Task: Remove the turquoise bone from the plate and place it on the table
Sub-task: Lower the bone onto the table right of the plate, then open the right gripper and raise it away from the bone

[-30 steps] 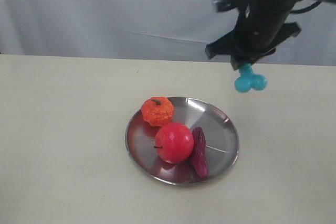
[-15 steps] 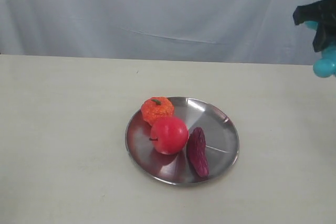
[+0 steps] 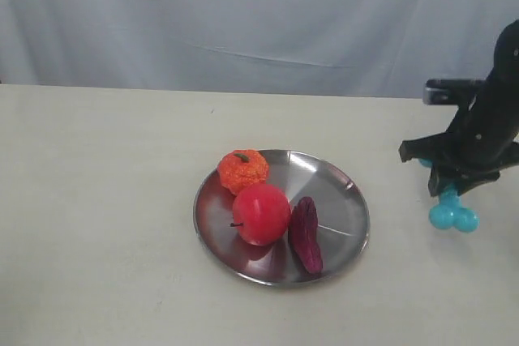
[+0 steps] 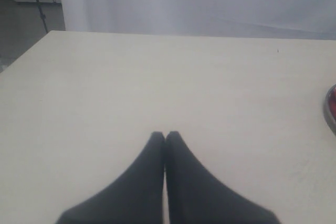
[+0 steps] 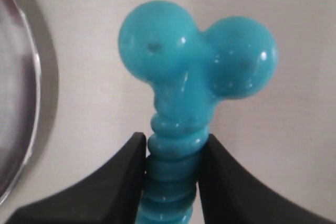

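Turquoise between black: right jaws closed onto the ribbed shaft of the turquoise bone (image 5: 194, 66) (image 3: 452, 215), one finger (image 5: 107, 184) pressed to each side. Held about level, twin knobs of the near end pointing to the front, at the right edge of the exterior frame, under the dark right arm (image 3: 486, 119). Still a little way above the pale beige surface (image 3: 97, 216), not touching it. Off the plate (image 3: 334, 188) and to its right, with a strip of bare surface between. Sliver of that shiny steel rim (image 5: 21, 103) along the left edge of the right wrist frame.

Left jaws pressed together, fingers (image 4: 142, 187) meeting at the tips with nothing between, at lower centre of the left wrist frame over bare surface. Thin arc of the plate's edge (image 4: 331, 111) at the far right of that frame.

On the plate, centre of the exterior frame: red apple (image 3: 261, 214) at the middle left, bumpy orange fruit (image 3: 242, 170) just behind it by the upper left rim, dark purple oblong item (image 3: 306, 234) lying close against the apple's right side. Pale curtain (image 3: 243, 22) across the top of the frame.
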### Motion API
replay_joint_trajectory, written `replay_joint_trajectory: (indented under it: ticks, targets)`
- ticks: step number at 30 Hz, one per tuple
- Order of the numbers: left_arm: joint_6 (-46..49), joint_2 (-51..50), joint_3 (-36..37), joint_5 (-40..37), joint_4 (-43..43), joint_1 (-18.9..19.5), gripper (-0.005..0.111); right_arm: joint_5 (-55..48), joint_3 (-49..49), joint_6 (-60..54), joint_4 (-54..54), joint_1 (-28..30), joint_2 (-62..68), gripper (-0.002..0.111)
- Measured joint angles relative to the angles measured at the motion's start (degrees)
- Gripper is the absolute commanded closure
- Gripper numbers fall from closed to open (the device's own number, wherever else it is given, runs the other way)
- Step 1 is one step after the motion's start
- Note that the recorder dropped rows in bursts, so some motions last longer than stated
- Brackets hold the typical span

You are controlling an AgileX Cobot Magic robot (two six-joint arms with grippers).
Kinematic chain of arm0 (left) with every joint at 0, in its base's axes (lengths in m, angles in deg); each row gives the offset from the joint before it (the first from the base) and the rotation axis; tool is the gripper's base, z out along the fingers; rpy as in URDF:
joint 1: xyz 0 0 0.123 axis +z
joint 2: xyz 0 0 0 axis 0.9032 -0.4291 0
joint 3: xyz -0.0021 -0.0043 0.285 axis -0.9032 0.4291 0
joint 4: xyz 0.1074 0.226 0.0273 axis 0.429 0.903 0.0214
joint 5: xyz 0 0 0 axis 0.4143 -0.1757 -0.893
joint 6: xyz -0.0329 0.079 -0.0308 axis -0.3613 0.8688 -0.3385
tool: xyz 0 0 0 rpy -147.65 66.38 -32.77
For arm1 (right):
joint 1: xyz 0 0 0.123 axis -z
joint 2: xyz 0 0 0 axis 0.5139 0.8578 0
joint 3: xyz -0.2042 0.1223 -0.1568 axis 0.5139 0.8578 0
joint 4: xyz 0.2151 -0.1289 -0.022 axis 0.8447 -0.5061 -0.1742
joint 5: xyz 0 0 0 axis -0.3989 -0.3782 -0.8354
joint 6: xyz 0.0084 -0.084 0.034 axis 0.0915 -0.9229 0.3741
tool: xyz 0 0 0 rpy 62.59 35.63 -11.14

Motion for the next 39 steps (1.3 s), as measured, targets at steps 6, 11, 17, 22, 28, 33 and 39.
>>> replay_joint_trajectory:
  ticks: [6,11,17,22,28,33,39]
  targets:
    - [0.0,0.0,0.0,0.0,0.0,0.0,0.107,1.6,0.2,-3.0,4.1,-0.6,5.7,0.109]
    - [0.0,0.0,0.0,0.0,0.0,0.0,0.107,4.1,0.4,-3.5,4.4,-3.1,7.3,0.109]
    - [0.0,0.0,0.0,0.0,0.0,0.0,0.107,6.3,0.4,-3.6,4.8,-4.6,7.7,0.094]
    - [0.0,0.0,0.0,0.0,0.0,0.0,0.107,6.2,0.4,-4.2,4.6,-4.6,7.7,0.046]
    - [0.0,0.0,0.0,0.0,0.0,0.0,0.107,5.6,0.4,-4.3,4.5,-4.6,7.5,0.067]
    - [0.0,0.0,0.0,0.0,0.0,0.0,0.107,3.8,-0.4,-4.3,4.3,-4.6,2.8,0.085]
    - [0.0,0.0,0.0,0.0,0.0,0.0,0.107,-0.3,-6.6,-4.3,2.8,-4.6,-11.9,0.109]
